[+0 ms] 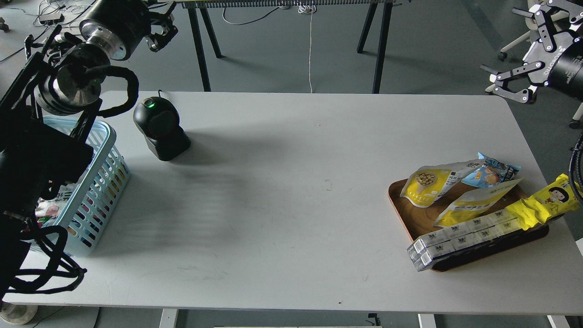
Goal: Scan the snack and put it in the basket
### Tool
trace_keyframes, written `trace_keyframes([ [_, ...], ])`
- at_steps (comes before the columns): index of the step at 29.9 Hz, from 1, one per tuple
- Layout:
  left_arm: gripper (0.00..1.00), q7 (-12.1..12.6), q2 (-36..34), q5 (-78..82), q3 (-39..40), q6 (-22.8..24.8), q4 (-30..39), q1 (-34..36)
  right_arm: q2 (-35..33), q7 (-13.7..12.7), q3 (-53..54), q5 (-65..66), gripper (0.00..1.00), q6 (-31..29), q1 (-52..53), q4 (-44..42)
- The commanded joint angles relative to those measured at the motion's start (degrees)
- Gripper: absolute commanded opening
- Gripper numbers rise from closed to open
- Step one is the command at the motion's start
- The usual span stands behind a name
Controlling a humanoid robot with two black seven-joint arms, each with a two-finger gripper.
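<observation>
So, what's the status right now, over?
Both pincers empty: left pincer up above the table's far edge, state unclear; right pincer open, off the table's corner. Snack untouched on the wooden tray. Scanner and basket waiting, path clear.

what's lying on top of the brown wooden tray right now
On the brown wooden tray: two yellow-and-white stand-up pouches, a small blue packet, a long clear multipack and a long yellow cartoon-girl pack. Anything beneath them is covered.
</observation>
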State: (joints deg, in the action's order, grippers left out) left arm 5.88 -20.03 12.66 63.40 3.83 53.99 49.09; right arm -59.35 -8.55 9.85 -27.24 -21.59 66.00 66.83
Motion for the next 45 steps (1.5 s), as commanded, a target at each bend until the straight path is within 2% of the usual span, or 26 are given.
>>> trace_keyframes([
  [1,1.0,-0.26,0.17,0.0,-0.03,0.12,-0.02,0.48,-1.47,0.02,-14.99,-0.09,0.99,0.41,13.68,3.47],
  [5,1.0,-0.35,0.26,0.0,0.06,1.17,-0.02,0.66,-0.42,0.02,-33.35,0.0,0.99,2.25,29.93,7.33],
  [9,1.0,-0.52,0.17,0.0,0.06,2.84,-0.02,0.57,4.23,0.02,-49.81,0.0,0.99,3.31,44.53,10.07],
  [14,1.0,-0.52,0.08,-0.09,0.23,2.93,-0.02,0.66,14.5,0.11,-65.37,-0.35,0.99,3.75,58.78,13.23],
  [19,1.0,-0.61,0.35,-0.18,0.23,3.02,-0.02,0.57,27.07,-0.33,-76.71,0.0,0.99,4.36,68.89,20.34],
  [22,1.0,-0.61,0.43,-0.09,0.06,3.02,0.06,0.39,32.09,-1.03,-79.71,-0.09,0.99,4.36,72.42,23.07],
  [27,1.0,-0.61,0.43,-0.09,0.15,3.64,-0.02,-0.05,34.03,-5.77,-81.65,0.0,0.99,4.01,73.66,23.61],
  [33,1.0,-0.61,-0.18,-0.18,0.67,3.81,-0.02,-0.31,39.82,-6.92,-83.15,0.09,0.99,4.1,72.96,23.69],
  [37,1.0,-0.61,-0.53,-0.18,0.67,3.81,-0.02,-0.31,42.91,-10.26,-84.38,-0.18,0.99,5.06,72.95,23.69],
  [41,1.0,-0.61,-0.53,-0.18,0.76,3.81,-0.02,-0.31,42.3,-11.75,-85.26,-2.97,0.99,9.45,73.31,25.01],
  [45,1.0,-0.7,-0.53,-0.35,0.85,4.95,-0.11,-0.75,40.54,-12.9,-85.26,-14.21,0.99,14.37,73.75,27.21],
])
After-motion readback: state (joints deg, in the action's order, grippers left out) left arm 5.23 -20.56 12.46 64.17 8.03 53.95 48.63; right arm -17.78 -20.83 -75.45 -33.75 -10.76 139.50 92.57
